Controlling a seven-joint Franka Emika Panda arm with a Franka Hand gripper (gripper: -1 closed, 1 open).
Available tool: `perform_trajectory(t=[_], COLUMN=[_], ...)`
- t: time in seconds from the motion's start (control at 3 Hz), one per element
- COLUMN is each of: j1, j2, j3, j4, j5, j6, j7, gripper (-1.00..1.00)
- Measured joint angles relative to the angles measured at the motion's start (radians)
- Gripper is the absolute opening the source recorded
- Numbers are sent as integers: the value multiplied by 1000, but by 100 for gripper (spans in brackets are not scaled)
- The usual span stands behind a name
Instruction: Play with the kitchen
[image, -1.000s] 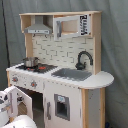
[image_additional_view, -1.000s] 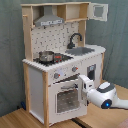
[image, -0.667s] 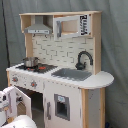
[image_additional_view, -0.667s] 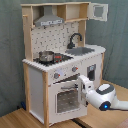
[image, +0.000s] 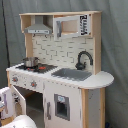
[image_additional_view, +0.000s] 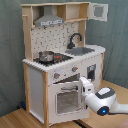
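The pincer (image_additional_view: 81, 83) sits right up against the oven door (image_additional_view: 66, 99) in the second exterior view, near the door's upper edge on the second exterior view's right. Whether it is open or closed on anything I cannot tell; the white wrist hides that end. Over the last 1 second the arm (image_additional_view: 102, 98) has crept in toward the front of the kitchen (image_additional_view: 60, 60), so I would guess it is going for the top of the door to pull it down, though nothing has swung yet and the door looks shut.

The kitchen stands in the middle of both exterior views and has not budged. Its worktop (image: 102, 79) carries a grey sink (image: 71, 74) with a black faucet (image: 83, 59) behind it, and 1 small pot (image: 30, 61) on the stovetop (image: 35, 67). Above are the hood (image: 38, 29) and the microwave (image: 70, 26), whose door hangs open in the second exterior view. In the first exterior view only white parts of the arm show at the lower left.
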Motion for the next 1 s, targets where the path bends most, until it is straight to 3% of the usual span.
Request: perform_trajectory(t=[1.0], j1=[16], j2=[11], j3=[33], j4=[154], j5=[0], j6=[-264], j7=[0], gripper=[-100])
